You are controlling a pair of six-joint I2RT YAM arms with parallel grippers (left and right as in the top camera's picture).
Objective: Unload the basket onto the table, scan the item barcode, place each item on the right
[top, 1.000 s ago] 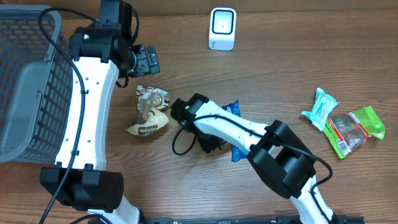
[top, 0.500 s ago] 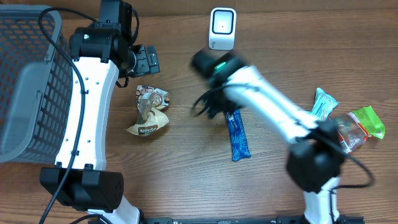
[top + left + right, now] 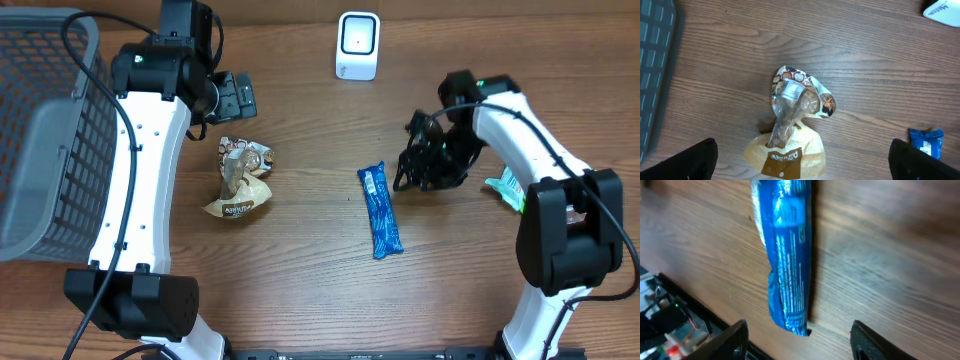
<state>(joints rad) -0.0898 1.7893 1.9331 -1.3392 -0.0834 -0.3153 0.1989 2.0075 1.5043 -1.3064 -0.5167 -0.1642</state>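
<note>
Centres on the blue wrapped bar (image 3: 381,210), lying flat on the wood about mid-table, long axis running far to near, a paler label panel at its far end. Untouched by either arm.

Looks like the pickup step: bar not yet grasped, nothing yet shown to the white scanner (image 3: 357,46) standing at the far edge, a little left of the bar's line.

Just right of the bar's far end, apart from it, hangs the right gripper (image 3: 425,165). Seen from its wrist camera with fingers (image 3: 730,337) spread and nothing between them, the bar stretching away beyond the tips.

Probably calls next for centring over the bar, closing across its narrow width, lifting, then turning the code side toward the scanner's face. The side facing up carries the barcode, on the paler label panel.

Further out: left gripper (image 3: 237,97) at the far left, jaws released wide and empty, above a crumpled brown snack pouch (image 3: 240,180) well left of the bar. Beyond that, grey basket (image 3: 40,130) at the left edge. To the right, a pale teal packet (image 3: 502,187) tucked against the right arm.

Bare wood between bar and scanner; only the right arm's own dangling cable close to the grasp.
</note>
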